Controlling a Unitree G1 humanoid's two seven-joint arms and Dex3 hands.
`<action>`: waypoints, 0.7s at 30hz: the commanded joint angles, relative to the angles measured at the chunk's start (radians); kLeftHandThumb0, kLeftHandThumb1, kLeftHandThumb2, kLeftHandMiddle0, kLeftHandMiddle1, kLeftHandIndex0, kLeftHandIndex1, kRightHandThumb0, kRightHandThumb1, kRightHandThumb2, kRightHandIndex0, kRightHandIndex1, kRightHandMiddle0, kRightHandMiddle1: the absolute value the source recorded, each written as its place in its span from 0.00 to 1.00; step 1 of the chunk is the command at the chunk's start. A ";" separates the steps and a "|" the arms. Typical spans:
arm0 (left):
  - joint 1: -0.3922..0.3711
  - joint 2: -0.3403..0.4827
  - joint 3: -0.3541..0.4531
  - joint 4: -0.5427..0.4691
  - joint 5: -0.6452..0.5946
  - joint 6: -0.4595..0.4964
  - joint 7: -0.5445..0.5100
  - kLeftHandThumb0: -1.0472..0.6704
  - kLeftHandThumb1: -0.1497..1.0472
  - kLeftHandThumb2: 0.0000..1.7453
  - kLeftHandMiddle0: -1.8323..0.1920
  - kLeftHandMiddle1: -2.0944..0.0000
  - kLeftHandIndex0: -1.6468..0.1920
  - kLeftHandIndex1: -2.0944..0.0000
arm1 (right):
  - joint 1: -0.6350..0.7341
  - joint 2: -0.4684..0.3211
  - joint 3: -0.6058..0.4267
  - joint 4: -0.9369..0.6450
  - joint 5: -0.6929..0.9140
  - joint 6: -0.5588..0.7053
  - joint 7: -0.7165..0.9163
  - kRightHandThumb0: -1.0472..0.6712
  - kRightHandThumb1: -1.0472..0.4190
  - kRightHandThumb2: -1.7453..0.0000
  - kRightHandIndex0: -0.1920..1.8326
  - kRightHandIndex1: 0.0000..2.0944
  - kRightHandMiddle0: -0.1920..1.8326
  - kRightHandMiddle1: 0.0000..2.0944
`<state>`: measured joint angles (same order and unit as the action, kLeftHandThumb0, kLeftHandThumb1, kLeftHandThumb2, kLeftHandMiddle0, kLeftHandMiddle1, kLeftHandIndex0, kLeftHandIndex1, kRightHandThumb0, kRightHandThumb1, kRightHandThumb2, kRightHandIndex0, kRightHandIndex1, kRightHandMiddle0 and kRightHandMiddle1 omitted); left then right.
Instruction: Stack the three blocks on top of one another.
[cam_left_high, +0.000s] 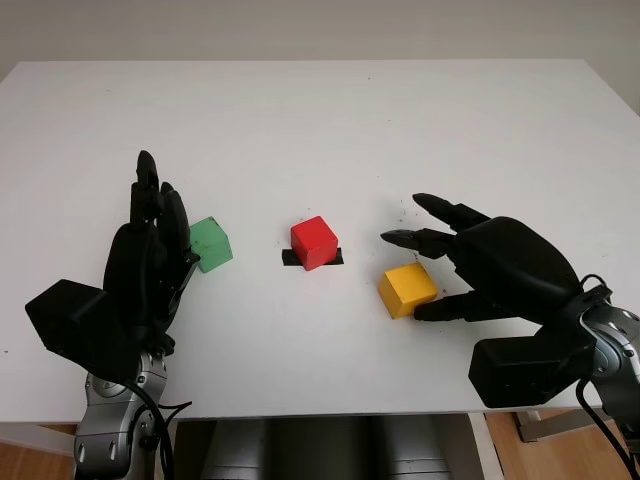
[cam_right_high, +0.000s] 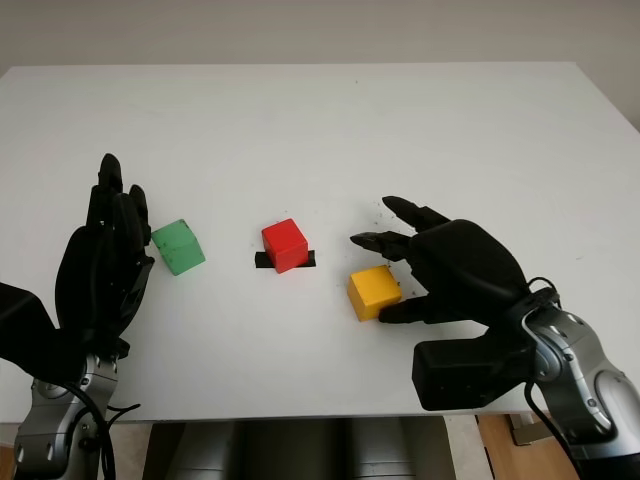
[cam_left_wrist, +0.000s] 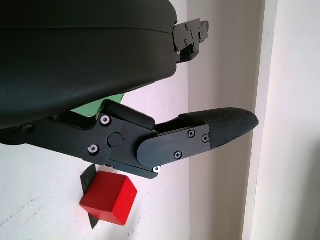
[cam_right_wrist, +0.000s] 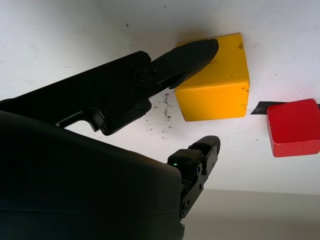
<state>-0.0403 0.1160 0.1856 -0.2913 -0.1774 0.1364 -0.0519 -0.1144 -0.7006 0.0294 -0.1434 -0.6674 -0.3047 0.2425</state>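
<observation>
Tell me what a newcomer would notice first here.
Three bright blocks in a row on the white table: green block, red block on a black tape mark, and yellow block. The right hand is open around the yellow block, one finger at its edge. The left hand is open beside the green one.

No text, label, brand, number or sign can be read anywhere. The faces of the green block (cam_left_high: 211, 243), the red block (cam_left_high: 314, 241) and the yellow block (cam_left_high: 408, 288) are plain, the black strip (cam_left_high: 292, 258) under the red block is unmarked, the white counter (cam_left_high: 320, 120) carries no writing, and the black shells of both hands bear no legible marking.
</observation>
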 joint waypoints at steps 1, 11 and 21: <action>0.008 -0.001 -0.001 -0.025 -0.001 -0.001 0.001 0.17 1.00 0.38 1.00 1.00 1.00 1.00 | 0.010 -0.006 -0.001 -0.005 0.015 -0.008 -0.002 0.28 0.10 0.97 0.19 0.03 0.25 0.31; 0.015 -0.008 -0.005 -0.028 -0.003 -0.002 0.003 0.18 1.00 0.38 1.00 1.00 1.00 1.00 | 0.031 0.011 -0.003 -0.013 0.086 0.010 0.033 0.38 0.07 0.96 0.23 0.04 0.15 0.61; 0.018 -0.009 -0.007 -0.023 -0.006 -0.009 -0.004 0.18 1.00 0.38 1.00 1.00 1.00 1.00 | 0.030 0.036 -0.011 0.025 0.222 0.048 0.070 0.44 0.01 0.97 0.24 0.03 0.12 0.72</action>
<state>-0.0336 0.1117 0.1825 -0.2925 -0.1778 0.1362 -0.0539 -0.0844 -0.6711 0.0282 -0.1252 -0.4593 -0.2653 0.3077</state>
